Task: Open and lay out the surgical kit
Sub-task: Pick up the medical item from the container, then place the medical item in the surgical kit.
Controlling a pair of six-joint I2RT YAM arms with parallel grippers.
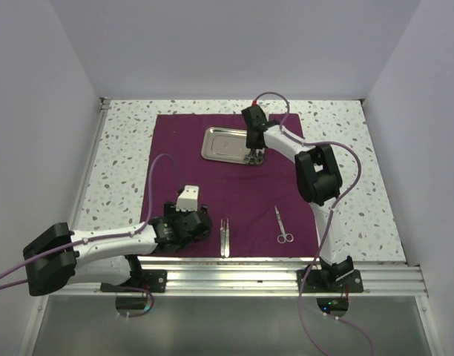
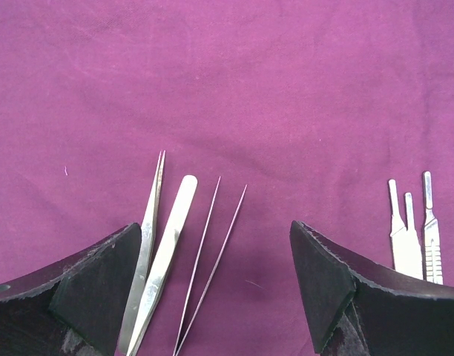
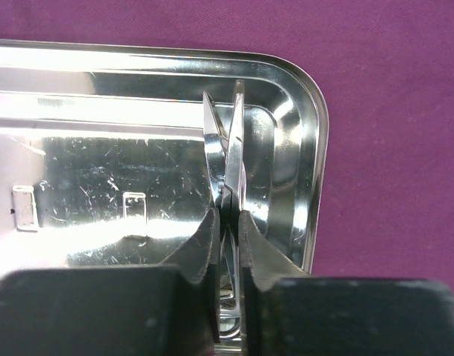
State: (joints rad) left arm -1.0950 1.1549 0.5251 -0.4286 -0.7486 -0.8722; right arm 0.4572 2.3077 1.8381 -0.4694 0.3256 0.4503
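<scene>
The surgical kit's maroon cloth [image 1: 234,185] lies spread flat on the table. On its far half stands the steel tray [image 1: 223,144]. My right gripper [image 1: 253,157] reaches down into the tray's right end. In the right wrist view that gripper [image 3: 227,215] is shut on ring-handled scissors [image 3: 228,141], whose blades stick out past the fingertips above the tray floor [image 3: 101,178]. My left gripper [image 1: 201,222] hovers low over the cloth's near left part. It stands open [image 2: 216,245], with broad tweezers [image 2: 164,252] and thin tweezers [image 2: 208,252] lying on the cloth between its fingers, untouched.
A second pair of scissors [image 1: 283,226] lies on the cloth at the near right, and tweezers [image 1: 225,237] lie near the front edge. Flat steel handles [image 2: 412,237] lie to the right of the left gripper. The cloth sits on a speckled tabletop [image 1: 123,148] enclosed by white walls.
</scene>
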